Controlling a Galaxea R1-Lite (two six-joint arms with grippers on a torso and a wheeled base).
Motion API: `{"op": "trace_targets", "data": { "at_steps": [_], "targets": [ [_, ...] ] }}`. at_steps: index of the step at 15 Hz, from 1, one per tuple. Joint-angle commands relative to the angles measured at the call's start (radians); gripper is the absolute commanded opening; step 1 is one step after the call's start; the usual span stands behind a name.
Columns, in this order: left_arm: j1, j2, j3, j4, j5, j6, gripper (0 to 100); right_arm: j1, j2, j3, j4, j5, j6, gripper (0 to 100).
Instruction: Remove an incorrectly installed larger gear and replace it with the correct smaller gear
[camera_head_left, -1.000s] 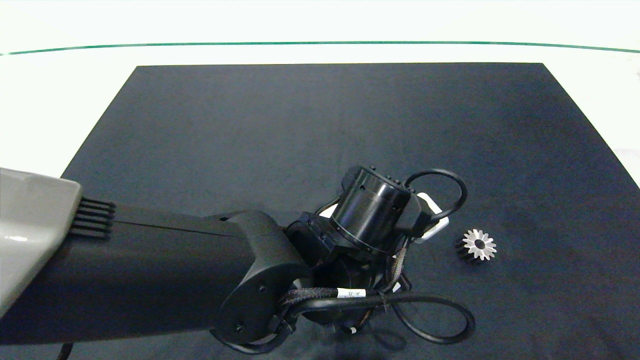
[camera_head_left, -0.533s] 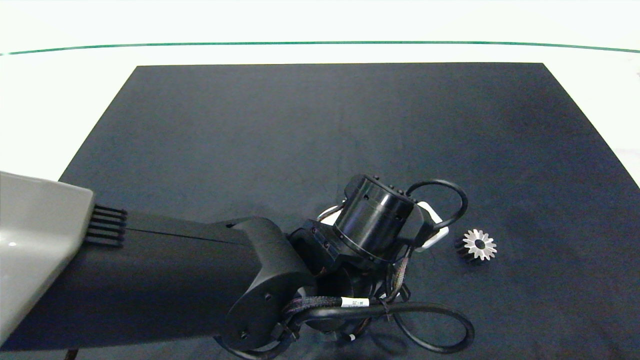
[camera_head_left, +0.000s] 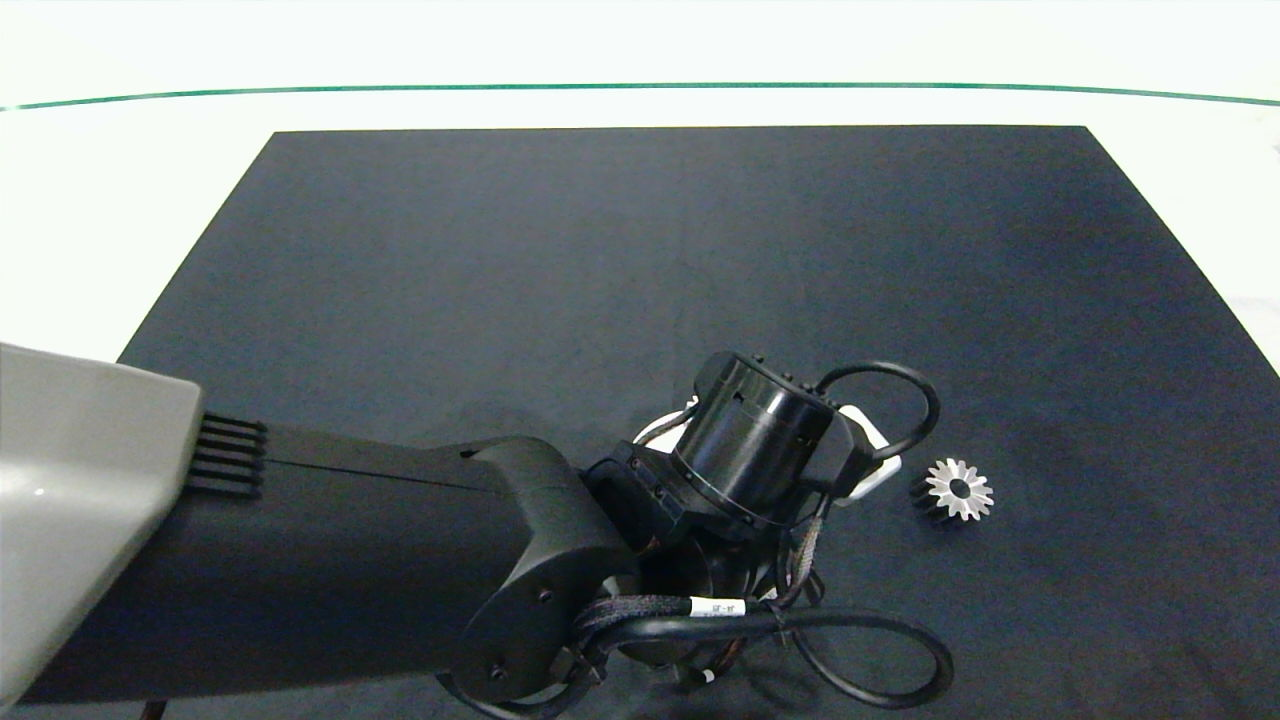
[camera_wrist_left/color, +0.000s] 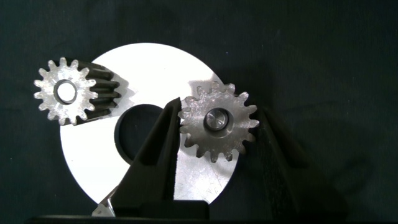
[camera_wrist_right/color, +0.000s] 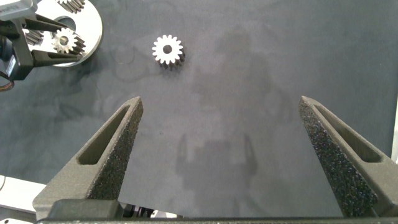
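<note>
left claw (camera_wrist_left/color: 214, 134) opening around the plugged gear (camera_wrist_left/color: 217, 121) on the disc (camera_wrist_left/color: 87, 162); right claw (camera_wrist_right/color: 221, 155) wide

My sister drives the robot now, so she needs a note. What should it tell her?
Left gripper: opening around the smaller gear, over the white disc.
Right gripper: open, idle above the black mat.
Larger gear: already off, lying on the mat beside the disc.
A second blunt-toothed gear sits at the disc's edge.
Left to do: check that the smaller gear is fully seated (the pictures don't show this), then pull back.
</note>
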Motion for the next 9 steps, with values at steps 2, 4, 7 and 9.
{"op": "trace_targets", "data": {
  "at_steps": [2,4,7,9],
  "targets": [
    [0.000,0.001,-0.007,0.004,0.003,0.002,100,-0.001,0.001,0.000,0.003,-0.001,0.000,100],
    [-0.002,-0.010,-0.011,0.007,0.003,0.002,100,-0.001,0.001,0.000,0.003,-0.001,0.000,100],
    [-0.006,-0.062,-0.013,0.036,0.003,-0.001,100,-0.001,0.001,-0.006,0.003,-0.001,0.000,100],
    [0.015,-0.154,-0.010,0.070,0.003,-0.003,100,-0.004,-0.014,-0.009,0.003,-0.003,0.000,100]
  ]
}}
